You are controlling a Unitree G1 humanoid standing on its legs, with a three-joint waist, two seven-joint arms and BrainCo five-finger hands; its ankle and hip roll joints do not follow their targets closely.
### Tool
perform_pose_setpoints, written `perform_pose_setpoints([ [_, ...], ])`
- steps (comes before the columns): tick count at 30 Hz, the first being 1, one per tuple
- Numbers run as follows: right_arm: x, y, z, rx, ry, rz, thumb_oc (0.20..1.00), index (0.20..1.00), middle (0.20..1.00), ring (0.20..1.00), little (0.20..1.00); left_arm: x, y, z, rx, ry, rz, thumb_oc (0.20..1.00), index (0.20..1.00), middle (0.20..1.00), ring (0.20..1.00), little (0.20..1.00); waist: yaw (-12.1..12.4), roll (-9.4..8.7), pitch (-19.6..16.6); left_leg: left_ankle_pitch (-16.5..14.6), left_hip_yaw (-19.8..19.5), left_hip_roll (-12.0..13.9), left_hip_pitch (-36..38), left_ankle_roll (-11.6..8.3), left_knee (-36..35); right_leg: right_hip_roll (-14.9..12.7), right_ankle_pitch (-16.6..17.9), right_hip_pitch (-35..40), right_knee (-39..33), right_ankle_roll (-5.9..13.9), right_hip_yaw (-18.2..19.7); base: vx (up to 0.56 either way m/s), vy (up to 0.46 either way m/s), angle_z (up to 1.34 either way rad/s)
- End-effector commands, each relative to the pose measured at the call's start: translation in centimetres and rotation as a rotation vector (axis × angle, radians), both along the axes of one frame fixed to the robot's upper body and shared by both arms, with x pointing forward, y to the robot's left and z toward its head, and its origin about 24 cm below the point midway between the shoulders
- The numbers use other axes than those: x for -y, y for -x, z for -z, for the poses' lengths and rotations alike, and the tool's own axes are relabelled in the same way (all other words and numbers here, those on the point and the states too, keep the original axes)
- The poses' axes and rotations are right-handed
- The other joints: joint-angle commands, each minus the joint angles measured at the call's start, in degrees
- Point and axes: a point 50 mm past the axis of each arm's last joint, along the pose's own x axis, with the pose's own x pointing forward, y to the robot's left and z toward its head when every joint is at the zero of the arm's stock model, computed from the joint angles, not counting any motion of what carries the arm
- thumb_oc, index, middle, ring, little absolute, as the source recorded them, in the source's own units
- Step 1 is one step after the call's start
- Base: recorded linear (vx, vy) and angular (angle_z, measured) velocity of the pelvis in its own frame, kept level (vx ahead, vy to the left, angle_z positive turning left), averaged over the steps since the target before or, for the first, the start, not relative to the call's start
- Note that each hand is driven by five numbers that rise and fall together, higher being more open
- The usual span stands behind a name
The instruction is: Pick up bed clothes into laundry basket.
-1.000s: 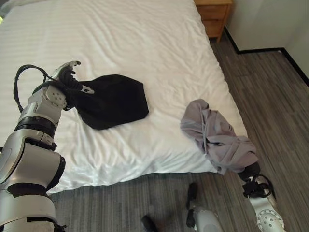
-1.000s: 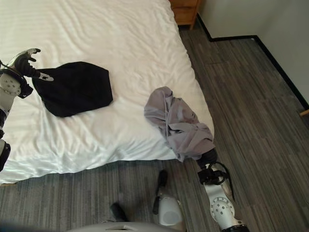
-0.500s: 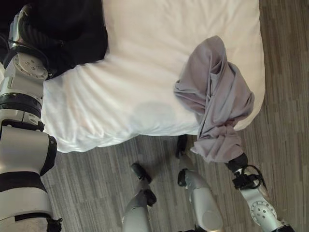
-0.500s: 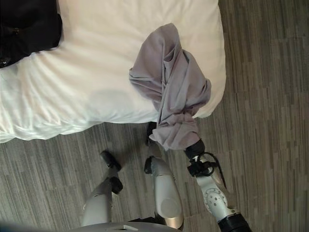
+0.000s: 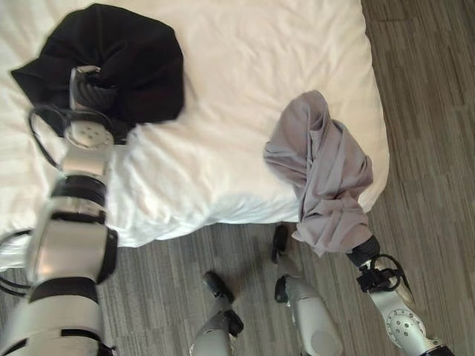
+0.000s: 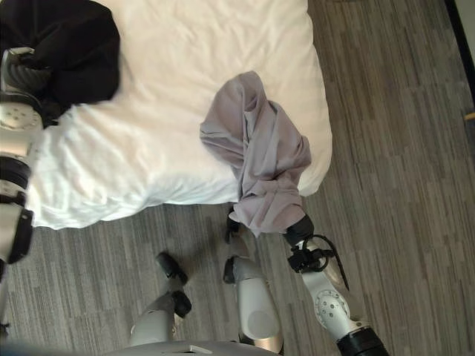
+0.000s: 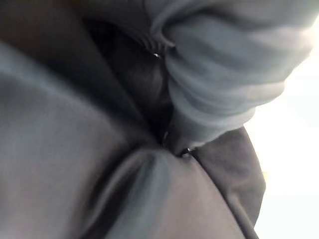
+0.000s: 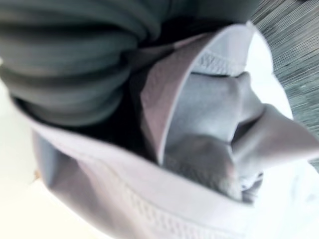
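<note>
A black garment [image 5: 141, 59] lies bunched at the left of the white bed [image 5: 245, 89]. My left hand [image 5: 93, 93] is buried in its near edge, with the dark ribbed cover [image 7: 224, 74] and silver parts showing against the black cloth [image 7: 75, 149]. A grey garment [image 5: 326, 170] lies on the bed's near right corner and hangs over the edge. Its lower end drapes over my right hand [image 5: 362, 251], which sits below mattress level. In the right wrist view the grey garment [image 8: 209, 129] is folded right against the ribbed cover [image 8: 65, 59].
Grey wood-pattern floor [image 5: 430, 148] runs along the bed's right side and in front of its near edge [image 5: 185, 222]. The middle of the mattress between the two garments is bare sheet.
The camera has tipped down toward the bed's near edge and the floor. The black garment, flat a second ago, is now bunched round my left hand. The grey garment still hangs on my right hand.
</note>
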Motion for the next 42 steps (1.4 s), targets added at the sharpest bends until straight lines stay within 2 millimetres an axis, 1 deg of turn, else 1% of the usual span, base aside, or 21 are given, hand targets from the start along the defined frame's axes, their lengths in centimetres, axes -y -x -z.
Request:
perform_pose_setpoints([
  [1,0.6,-1.0,-2.8,0.145,-0.022,0.083,0.2,0.2,0.2,0.2,0.2,5.1,-1.0,0.2,0.208,0.408,0.301,0.2,0.2,0.2,0.2,0.2,0.2,1.76,0.8,3.3,-4.7,7.0,3.2,-5.53,-0.8,-8.2,0.5,7.5,0.6,12.61,-1.2,0.08,0.017,0.04],
  [2,0.4,-1.2,-2.9,0.15,-0.033,0.09,0.2,0.2,0.2,0.2,0.2,6.8,-0.8,0.1,0.303,0.582,0.399,0.2,0.2,0.2,0.2,0.2,0.3,1.61,0.3,3.1,-4.7,7.0,4.0,-5.48,-0.8,-8.2,0.1,8.4,0.6,12.58,-1.1,0.07,0.014,0.08],
  [6,0.6,-1.3,-2.3,0.114,-0.054,0.146,0.2,0.2,0.2,0.2,0.2,9.7,0.6,1.1,0.448,0.834,0.546,0.2,0.2,0.2,0.2,0.2,0.6,1.82,-2.1,2.1,-4.8,6.6,7.1,-5.09,-0.8,-8.3,-1.0,12.0,0.6,12.26,-1.2,0.08,0.012,0.05],
  [7,0.6,-1.4,-2.3,0.114,-0.061,0.157,0.2,0.2,0.2,0.2,0.2,10.0,1.0,1.5,0.472,0.876,0.575,0.2,0.2,0.2,0.2,0.2,0.7,1.79,-2.7,2.0,-4.9,6.5,7.7,-4.99,-0.8,-8.3,-1.2,12.7,0.6,12.17,-1.2,0.08,0.015,-0.01],
  [10,1.5,-1.3,-2.2,0.116,-0.078,0.217,0.2,0.2,0.2,0.2,0.2,11.1,2.7,4.6,0.506,1.003,0.618,0.2,0.2,0.2,0.2,0.2,1.2,1.75,-5.5,1.1,-5.0,5.8,11.0,-4.57,-0.8,-8.5,-2.3,16.1,0.6,11.61,-1.3,0.08,0.033,-0.04],
  [12,1.9,-1.3,-2.5,0.131,-0.079,0.246,0.2,0.2,0.2,0.2,0.2,11.2,3.2,5.1,0.514,1.022,0.616,0.2,0.2,0.2,0.2,0.2,1.3,1.76,-6.3,0.9,-5.1,5.6,11.9,-4.44,-0.8,-8.6,-2.6,17.1,0.6,11.52,-1.4,0.05,0.017,-0.07],
  [14,3.0,-1.7,-3.7,0.183,-0.091,0.314,0.2,0.2,0.2,0.2,0.2,11.0,4.3,5.6,0.558,1.046,0.624,0.2,0.2,0.2,0.2,0.2,1.7,1.92,-7.7,0.5,-5.4,5.2,13.3,-4.13,-0.8,-8.8,-3.2,19.1,0.6,11.41,-1.7,0.03,0.026,0.02],
  [17,4.0,-2.4,-5.4,0.26,-0.166,0.406,0.2,0.2,0.2,0.2,0.2,10.3,6.0,7.3,0.571,1.076,0.594,0.2,0.2,0.2,0.2,0.2,2.5,2.01,-9.9,-0.4,-5.4,4.6,16.6,-3.51,-0.8,-9.2,-4.2,22.5,0.8,11.25,-2.0,0.03,0.051,0.17],
  [18,4.8,-2.7,-7.9,0.379,-0.26,0.463,0.2,0.2,0.2,0.2,0.2,9.0,7.8,8.6,0.574,1.047,0.565,0.2,0.2,0.2,0.2,0.2,3.4,2.18,-11.9,-1.2,-5.5,3.9,19.0,-2.77,-0.8,-9.5,-4.8,25.2,1.0,10.95,-2.0,0.02,0.061,0.11],
  [19,4.8,-2.6,-7.9,0.377,-0.26,0.463,0.2,0.2,0.2,0.2,0.2,9.0,7.9,8.7,0.571,1.048,0.563,0.2,0.2,0.2,0.2,0.2,3.4,2.14,-11.9,-1.3,-5.5,3.8,19.2,-2.75,-0.8,-9.5,-4.9,25.4,1.0,10.98,-2.0,0.0,0.055,-0.02],
  [22,6.2,-2.2,-10.1,0.507,-0.347,0.526,0.2,0.2,0.2,0.2,0.2,8.0,10.2,9.5,0.586,0.997,0.54,0.2,0.2,0.2,0.2,0.2,4.5,2.37,-13.5,-2.1,-6.0,2.8,21.5,-1.78,-0.8,-10.3,-5.3,28.0,2.0,10.82,-2.6,0.0,0.036,0.03],
  [24,6.8,-1.6,-10.8,0.559,-0.391,0.562,0.2,0.2,0.2,0.2,0.2,7.7,11.8,10.0,0.578,0.973,0.534,0.2,0.2,0.2,0.2,0.2,5.1,2.34,-14.1,-2.6,-6.4,2.0,22.9,-1.18,-0.8,-11.2,-5.8,29.1,3.6,10.89,-2.9,0.01,0.05,0.09],
  [25,7.4,-1.1,-11.4,0.607,-0.42,0.591,0.2,0.2,0.2,0.2,0.2,6.9,12.4,10.5,0.576,0.961,0.494,0.2,0.2,0.2,0.2,0.2,5.4,2.45,-14.7,-2.9,-6.6,1.8,23.5,-0.97,-0.8,-11.6,-5.9,29.7,3.9,10.95,-3.1,-0.06,0.025,0.19],
  [26,7.4,-1.1,-11.4,0.607,-0.421,0.59,0.2,0.2,0.2,0.2,0.2,6.8,12.4,10.5,0.576,0.961,0.495,0.2,0.2,0.2,0.2,0.2,5.4,2.1,-14.4,-1.9,-5.7,1.6,23.2,-0.57,-0.8,-11.9,-5.3,29.4,4.0,10.27,-3.9,-0.04,0.031,0.29],
  [27,8.3,-0.6,-11.5,0.636,-0.452,0.642,0.2,0.2,0.2,0.2,0.2,5.9,12.9,11.3,0.567,0.96,0.441,0.2,0.2,0.2,0.2,0.2,5.6,2.1,-15.2,-2.4,-5.9,1.0,24.0,-0.26,-0.8,-12.4,-5.4,30.5,4.3,10.28,-4.0,-0.05,0.024,0.32],
  [29,10.0,0.6,-11.3,0.648,-0.438,0.738,0.2,0.2,0.2,0.2,0.2,5.5,13.1,11.1,0.554,0.914,0.425,0.2,0.2,0.2,0.2,0.2,4.9,1.94,-16.2,-3.4,-5.8,-0.2,25.5,0.35,-0.8,-13.3,-5.5,31.6,5.2,10.65,-3.9,0.03,0.073,0.21],
  [33,10.7,1.1,-11.0,0.633,-0.41,0.778,0.2,0.2,0.2,0.2,0.2,5.7,12.8,10.7,0.557,0.897,0.446,0.2,0.2,0.2,0.2,0.2,4.0,1.75,-15.7,-4.5,-4.8,-1.2,27.5,1.07,-0.6,-13.9,-5.6,31.7,6.7,10.77,-2.6,0.01,0.052,-0.04],
  [36,11.1,1.6,-10.8,0.627,-0.386,0.797,0.2,0.2,0.2,0.2,0.2,6.4,12.6,10.7,0.537,0.893,0.481,0.2,0.2,0.2,0.2,0.2,3.0,1.37,-14.7,-5.5,-3.1,-2.2,28.9,1.77,0.5,-14.6,-4.6,31.1,8.0,11.13,-0.2,0.02,0.08,-0.3],
  [39,12.2,2.6,-10.6,0.624,-0.347,0.849,0.2,0.2,0.2,0.2,0.2,6.8,12.2,9.8,0.541,0.862,0.513,0.2,0.2,0.2,0.2,0.2,0.5,1.18,-13.7,-6.1,-1.5,-3.2,29.5,2.35,0.4,-14.8,-2.4,29.5,8.8,11.89,2.7,0.02,0.101,-0.49],
  [40,12.5,3.1,-10.5,0.621,-0.334,0.87,0.2,0.2,0.2,0.2,0.2,6.8,12.1,9.4,0.547,0.847,0.521,0.2,0.2,0.2,0.2,0.2,-0.5,1.53,-13.6,-6.9,-2.2,-3.3,30.1,2.17,-0.2,-14.5,-2.5,29.4,8.7,12.73,3.9,0.07,0.118,-0.37],
  [42,13.4,3.9,-10.4,0.619,-0.294,0.911,0.2,0.2,0.2,0.2,0.2,7.0,11.6,8.0,0.571,0.797,0.562,0.2,0.2,0.2,0.2,0.2,-3.3,1.43,-12.8,-7.0,-0.7,-3.6,29.9,2.29,-0.6,-14.1,0.7,27.2,7.7,13.28,5.8,-0.02,0.092,-0.24],
])
